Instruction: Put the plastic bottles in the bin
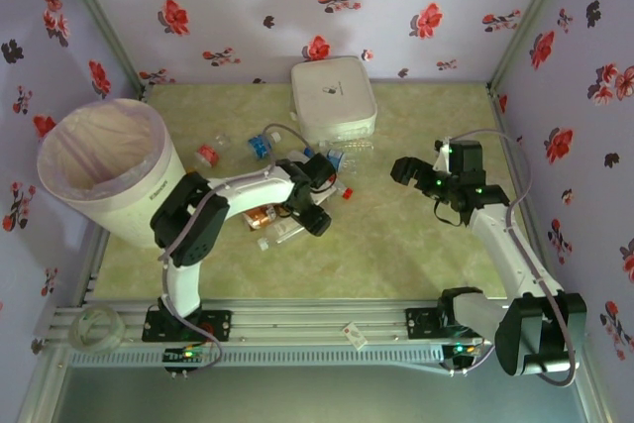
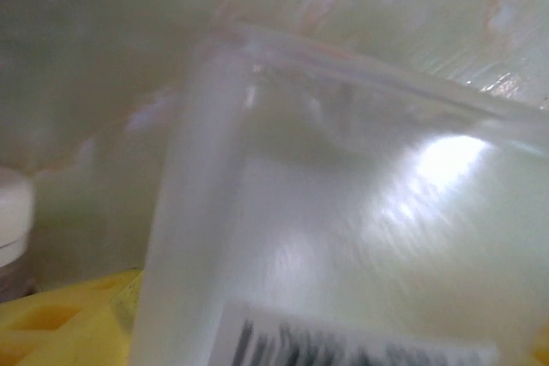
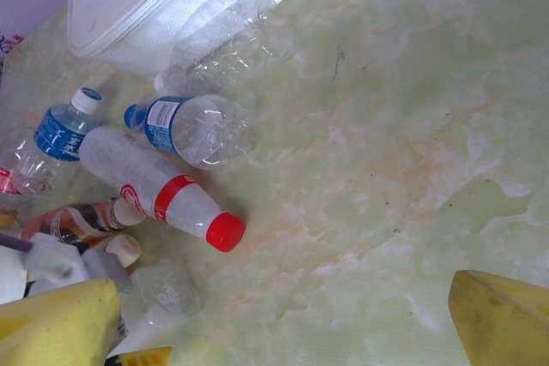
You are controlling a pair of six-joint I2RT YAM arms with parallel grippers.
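From above, my left gripper [image 1: 315, 195] hangs over the heap of plastic bottles [image 1: 267, 146] in the middle of the table, to the right of the bin [image 1: 129, 215]. I cannot tell whether those fingers are clamped on a bottle. My right gripper [image 1: 408, 173] is spread wide and holds nothing, well to the right of the heap. Inside the bin I see its bag lining and no bottle I can make out. The white box [image 1: 332, 96] at the far side is closed.

On my left wrist, a clear bottle [image 2: 343, 237] sits tight against the lens, with a yellow fingertip [image 2: 51, 332] below and to the left. It looks slick and thin-walled, so I judge it could squirt free, crumple or shove its neighbours away.

On my right wrist, my spread fingers [image 3: 51, 323] frame a red-capped bottle [image 3: 163, 195] and a blue-labelled bottle [image 3: 193, 126], both seemingly empty. A third bottle [image 3: 227, 32] lies against the box. They are round and would roll if bumped.
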